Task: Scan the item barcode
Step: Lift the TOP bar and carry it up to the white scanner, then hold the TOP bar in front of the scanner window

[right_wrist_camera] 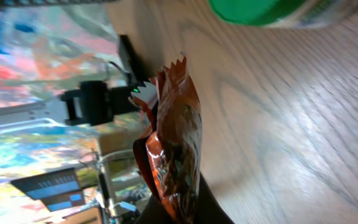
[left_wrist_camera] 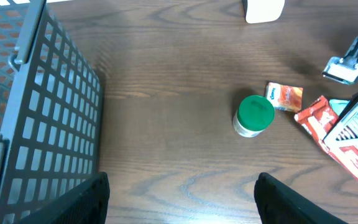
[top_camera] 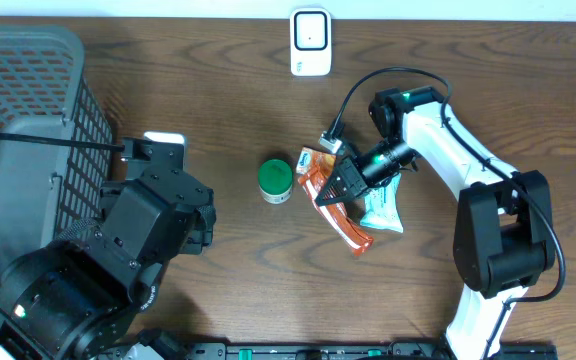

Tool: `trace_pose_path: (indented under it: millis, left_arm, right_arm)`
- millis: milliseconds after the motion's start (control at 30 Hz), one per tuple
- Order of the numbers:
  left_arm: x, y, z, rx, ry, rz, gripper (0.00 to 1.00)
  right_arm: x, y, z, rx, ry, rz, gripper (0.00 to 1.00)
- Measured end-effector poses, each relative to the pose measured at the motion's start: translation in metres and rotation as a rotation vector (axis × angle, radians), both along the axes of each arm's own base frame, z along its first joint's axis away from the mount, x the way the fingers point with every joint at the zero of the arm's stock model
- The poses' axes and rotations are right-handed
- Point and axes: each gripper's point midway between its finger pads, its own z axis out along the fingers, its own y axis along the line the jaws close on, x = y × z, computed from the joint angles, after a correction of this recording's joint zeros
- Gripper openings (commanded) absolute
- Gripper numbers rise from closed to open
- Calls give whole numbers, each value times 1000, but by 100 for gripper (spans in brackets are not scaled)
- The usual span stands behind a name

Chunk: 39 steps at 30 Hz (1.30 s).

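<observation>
The right end effector (top_camera: 334,188) is clamped shut on the orange-red snack packet (top_camera: 352,233) at mid-worktop, the packet's long axis running diagonally. The white scanner (top_camera: 310,42) stands beyond it at the far edge, nearer this arm. The left end effector (left_wrist_camera: 182,202) gapes wide and empty.

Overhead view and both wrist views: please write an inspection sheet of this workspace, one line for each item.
Surface: dark brown wooden table, no spills seen.
Job's things: crinkled orange foil packet, gripped; white box-shaped device, likely the scanner, at the far edge.
Clutter: green-lidded round jar; small orange-white sachet; light blue packet; grey plastic mesh basket.
Grippers: left gripper open, empty; right gripper shut on the orange packet.
Cables: black looped cable by the right arm; black straight cable across the basket.
Surroundings: pale strip beyond the far edge; colourful background and equipment in the right wrist view.
</observation>
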Motion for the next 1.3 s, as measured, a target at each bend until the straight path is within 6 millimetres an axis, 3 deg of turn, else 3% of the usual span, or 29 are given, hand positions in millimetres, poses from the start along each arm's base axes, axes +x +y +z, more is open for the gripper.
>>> trace_pose_path:
  millis: [167, 300, 433, 600, 833, 1033, 1300]
  left_arm:
    - [0, 0, 0, 0, 0, 0, 75]
    - [0, 0, 0, 0, 0, 0, 75]
    - [0, 0, 0, 1, 1, 0, 75]
    - [0, 1, 0, 3, -1, 2, 75]
    - [0, 1, 0, 4, 0, 2, 75]
    - [0, 1, 0, 4, 0, 2, 75]
    - [0, 1, 0, 4, -1, 3, 75]
  right_arm:
    - [1, 6, 9, 61, 7, -12, 1]
    - [9, 7, 4, 67, -57, -3, 1]
    - [46, 11, -12, 33, -228, -36, 1]
    - [80, 4, -20, -119, -294, -127, 1]
    - [140, -9, 16, -297, -508, -224, 1]
    - [208, -25, 33, -529, -850, -352, 1]
    - [270, -8, 87, -558, -1244, -488, 1]
